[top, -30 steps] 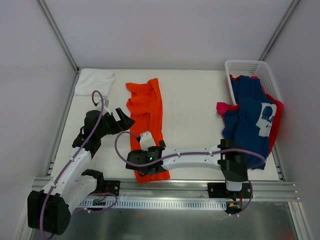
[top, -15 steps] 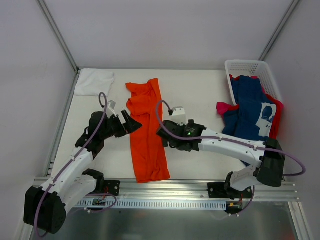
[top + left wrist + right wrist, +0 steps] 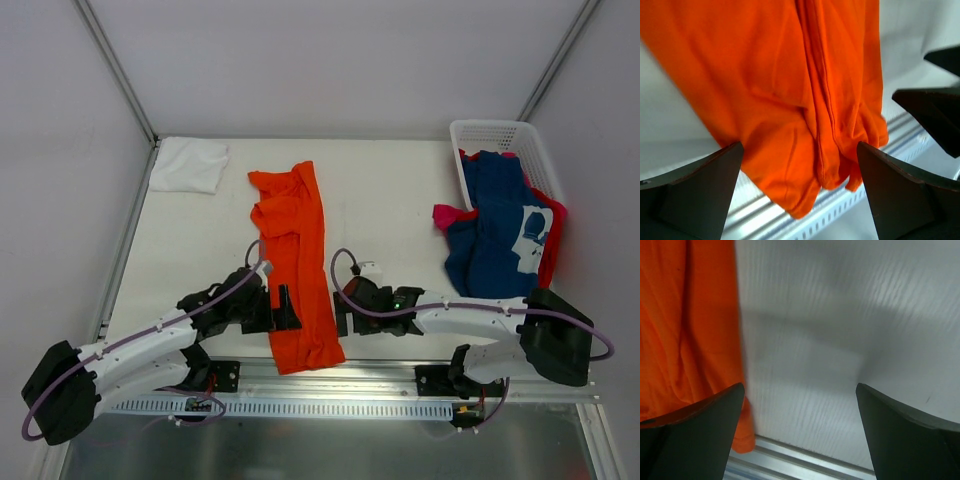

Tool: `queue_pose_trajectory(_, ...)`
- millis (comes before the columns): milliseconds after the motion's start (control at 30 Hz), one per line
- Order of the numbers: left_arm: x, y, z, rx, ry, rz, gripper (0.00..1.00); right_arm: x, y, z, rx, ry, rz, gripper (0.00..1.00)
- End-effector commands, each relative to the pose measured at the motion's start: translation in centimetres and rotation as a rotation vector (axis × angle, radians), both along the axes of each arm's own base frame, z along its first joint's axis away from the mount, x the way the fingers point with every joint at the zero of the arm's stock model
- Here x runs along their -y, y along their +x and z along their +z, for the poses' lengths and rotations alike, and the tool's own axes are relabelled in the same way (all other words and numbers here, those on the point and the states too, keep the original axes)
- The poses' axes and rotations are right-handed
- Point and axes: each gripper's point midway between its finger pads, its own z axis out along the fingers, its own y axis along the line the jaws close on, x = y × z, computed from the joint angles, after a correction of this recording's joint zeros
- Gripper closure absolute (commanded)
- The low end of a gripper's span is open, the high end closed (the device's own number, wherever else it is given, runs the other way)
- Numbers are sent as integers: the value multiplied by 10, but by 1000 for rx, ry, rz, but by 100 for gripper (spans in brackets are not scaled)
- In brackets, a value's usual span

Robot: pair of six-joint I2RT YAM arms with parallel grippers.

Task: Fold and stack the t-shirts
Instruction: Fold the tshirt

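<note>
The orange t-shirt (image 3: 295,265) is lying as a long, narrow strip down the middle of the worktop (image 3: 400,190). It is running from the far half toward the near edge, where its crumpled hem is spilling onto the metal rail (image 3: 380,372). The left gripper (image 3: 288,310) is hovering low over that near end with its jaws spread wide, straddling the cloth but gripping nothing. The right gripper (image 3: 340,314) is facing it from the other side, jaws equally wide and also empty. In its wrist view it is sitting mostly over bare worktop, just beside the shirt's right edge.

The white t-shirt (image 3: 188,164) is waiting, folded, in the far left corner. The navy t-shirt (image 3: 500,235) and the pink-red t-shirt (image 3: 450,214) are draping out of the white basket (image 3: 490,130) at the far right corner.

The likely trouble is starting at the hem. The right gripper looks offset from the fabric, so closing here could pinch air or only a sliver. Lifting would then be lopsided, twisting the strip as it rises. A shallow bite by either gripper could catch only the top layer, pulling the lengthwise fold open. With cloth already overhanging the near edge, any drag in that direction risks sliding the shirt off the worktop.
</note>
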Motion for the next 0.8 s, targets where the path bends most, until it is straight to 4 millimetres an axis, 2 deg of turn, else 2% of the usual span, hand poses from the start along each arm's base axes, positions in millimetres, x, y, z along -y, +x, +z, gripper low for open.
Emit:
queue_pose_trajectory(0, -8, -35, -5, -96, 109, -43, 1, -25, -11, 20, 21, 115, -29, 0)
queue_pose_trajectory(167, -1, -65, 3, -110, 117, -106, 1, -40, -39, 18, 9, 161, -20, 0)
queue_pose_trajectory(300, -3, -72, 13, -86, 127, -116, 1, -46, -52, 13, 4, 136, 8, 1)
queue_pose_trajectory(333, -10, -74, 12, -89, 158, -110, 1, -45, -52, 12, 4, 123, 9, 1)
queue_pose_trajectory(433, -17, -55, 29, 5, 191, -55, 1, -44, -52, 9, 17, 88, 11, 1)
queue_pose_trajectory(500, -23, -34, 45, 111, 217, -6, 1, -45, -50, 12, 31, 78, 17, 1)
queue_pose_trajectory(533, -25, -16, 59, 202, 236, 28, 1, -42, -48, 13, 45, 57, 20, 0)
queue_pose_trajectory(600, -28, 4, 78, 307, 268, 66, 1, -43, -44, 21, 68, 47, 21, 0)
queue_pose_trajectory(633, -28, 17, 96, 382, 293, 69, 1, -39, -42, 21, 80, 20, 18, 1)
queue_pose_trajectory(700, -37, 50, 117, 501, 353, 164, 1, -42, -40, 26, 91, 13, 23, 0)
queue_pose_trajectory(733, -36, 64, 125, 549, 399, 136, 1, -41, -39, 27, 96, 6, 24, 0)
queue_pose_trajectory(767, -21, 77, 134, 567, 335, 125, 1, -40, -40, 27, 99, 4, 26, 1)
